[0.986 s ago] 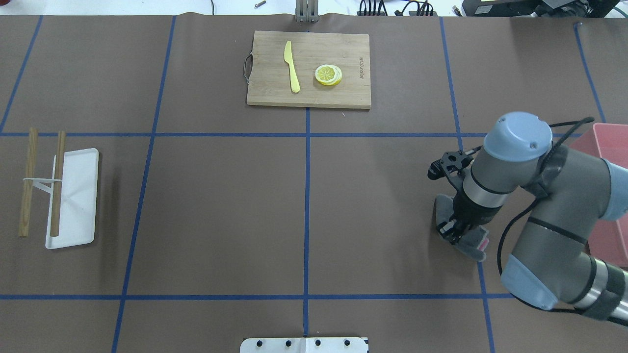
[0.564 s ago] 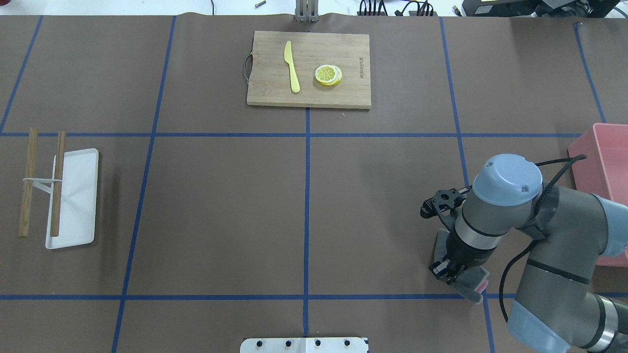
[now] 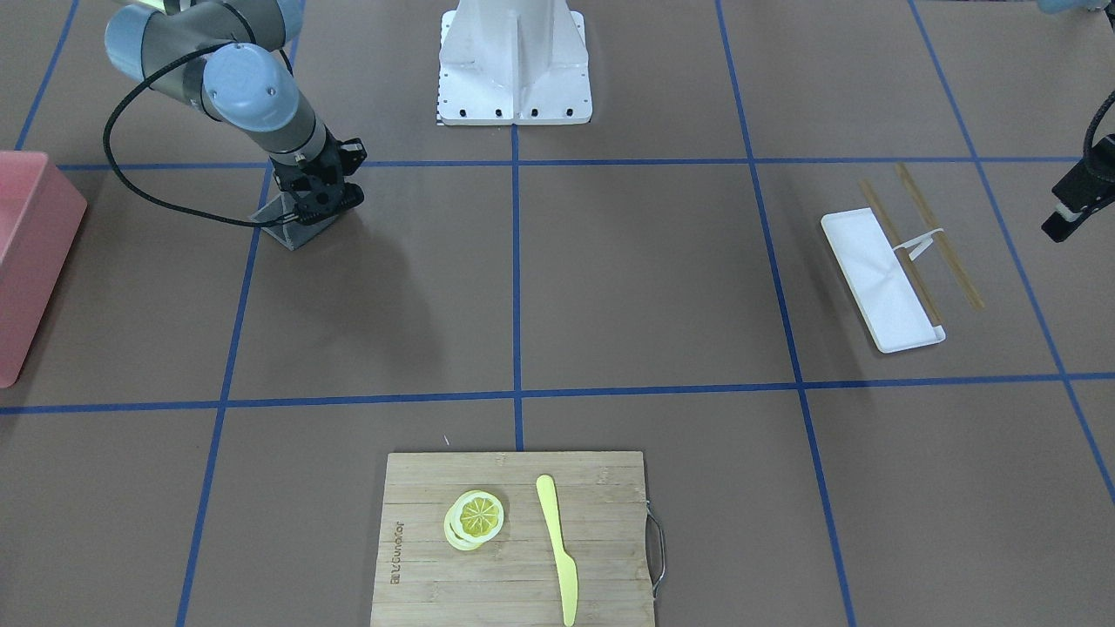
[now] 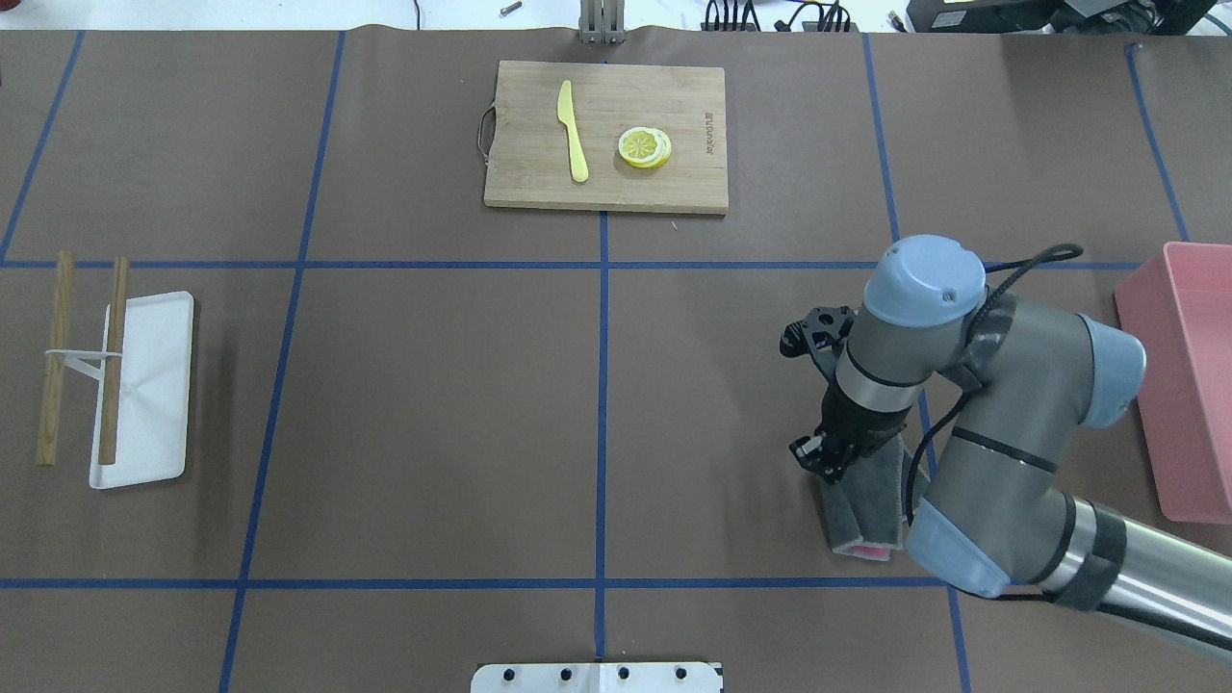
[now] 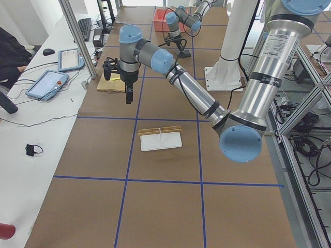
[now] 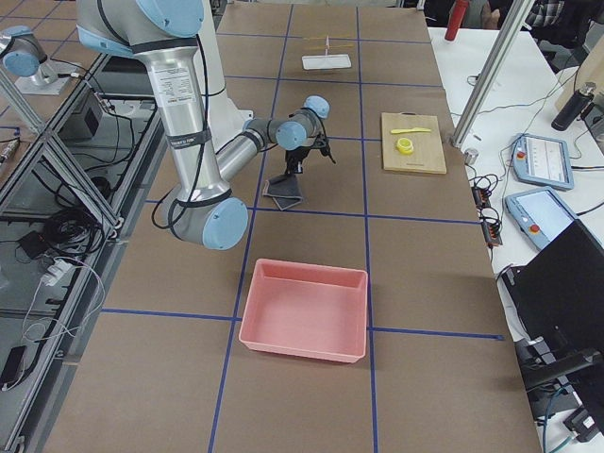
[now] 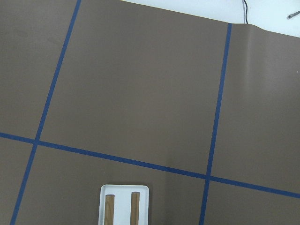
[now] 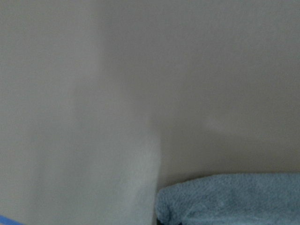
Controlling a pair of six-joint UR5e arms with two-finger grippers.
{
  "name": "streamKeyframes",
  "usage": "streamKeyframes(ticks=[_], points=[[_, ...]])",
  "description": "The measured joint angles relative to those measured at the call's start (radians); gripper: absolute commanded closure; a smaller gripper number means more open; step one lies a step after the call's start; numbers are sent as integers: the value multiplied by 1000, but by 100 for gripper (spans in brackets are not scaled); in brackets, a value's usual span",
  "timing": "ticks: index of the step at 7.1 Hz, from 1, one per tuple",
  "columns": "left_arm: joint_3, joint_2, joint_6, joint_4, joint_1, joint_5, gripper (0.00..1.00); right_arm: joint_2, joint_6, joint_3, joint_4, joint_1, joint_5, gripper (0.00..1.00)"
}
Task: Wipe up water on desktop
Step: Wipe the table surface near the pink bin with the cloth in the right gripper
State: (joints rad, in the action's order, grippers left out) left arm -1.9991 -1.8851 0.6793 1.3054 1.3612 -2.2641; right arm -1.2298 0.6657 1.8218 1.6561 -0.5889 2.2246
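The desktop (image 4: 433, 404) is matte brown with blue tape lines; no water shows on it. My right gripper (image 4: 828, 452) points down at the right side of the desktop, shut on one end of a grey cloth (image 4: 863, 505) with a pink underside that lies flat on the surface. The front-facing view shows the gripper (image 3: 315, 205) on the cloth (image 3: 292, 233). The right wrist view, blurred, shows only the cloth's edge (image 8: 229, 197). My left gripper (image 3: 1070, 209) hangs above the desktop's left side, away from the cloth; I cannot tell whether it is open.
A pink bin (image 4: 1193, 385) stands right of the right arm. A bamboo cutting board (image 4: 539, 183) with a yellow knife (image 4: 572, 130) and a lemon slice (image 4: 645, 147) lies at the far middle. A white tray (image 4: 154, 404) with chopsticks (image 4: 114, 356) lies at the left.
The right gripper dragged the cloth toward the robot, then to the left and back away. The cloth turned so that it now trails toward the robot.
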Motion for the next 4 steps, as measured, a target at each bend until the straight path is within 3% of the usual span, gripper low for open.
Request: streamKeyframes(ticks=[4], points=[[-2, -4, 9, 0, -1, -2, 2, 122, -175, -231, 1, -170, 11, 100]])
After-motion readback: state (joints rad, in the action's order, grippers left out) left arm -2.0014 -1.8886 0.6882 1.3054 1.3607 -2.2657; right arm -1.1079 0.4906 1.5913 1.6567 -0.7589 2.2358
